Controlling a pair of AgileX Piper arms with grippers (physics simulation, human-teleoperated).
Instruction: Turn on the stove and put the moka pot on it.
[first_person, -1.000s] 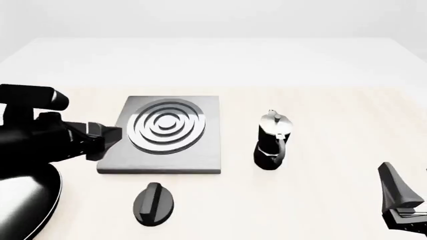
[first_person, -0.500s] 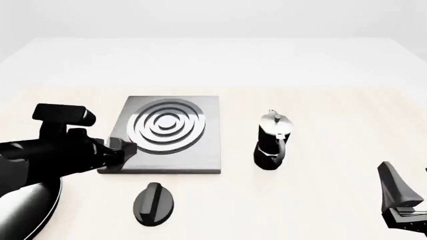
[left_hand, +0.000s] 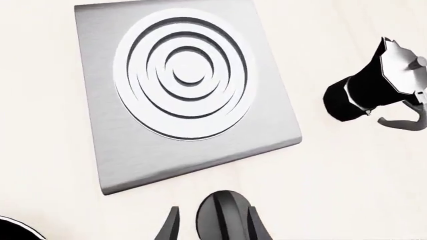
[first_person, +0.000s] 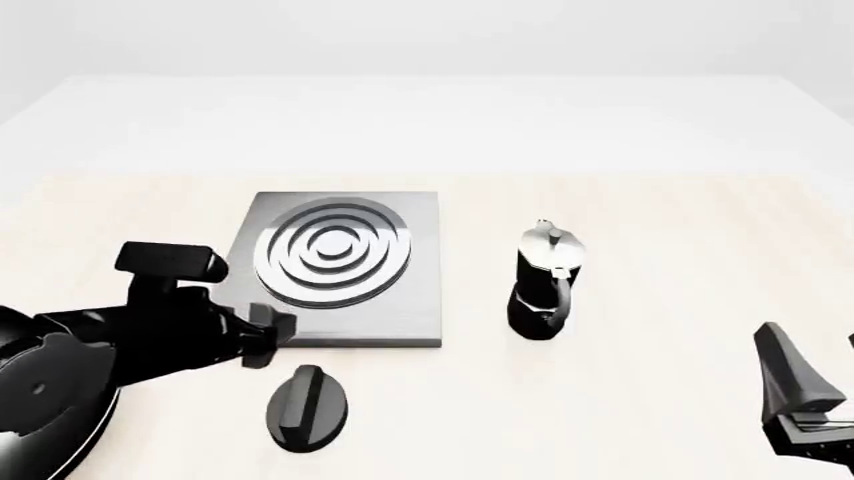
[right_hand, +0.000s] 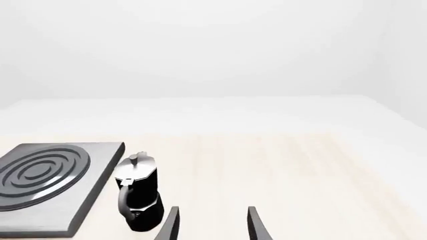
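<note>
You see bright, even, diffuse light in all views. The counter fades to washed-out white at its far end. Cast shadows are faint to none. The stove rings glare white. Renders are sharp, undistorted.

No legible text, labels, brands, numbers or signs anywhere. Stove, moka pot and black oval knob carry plain, unmarked surfaces in all three views.
</note>
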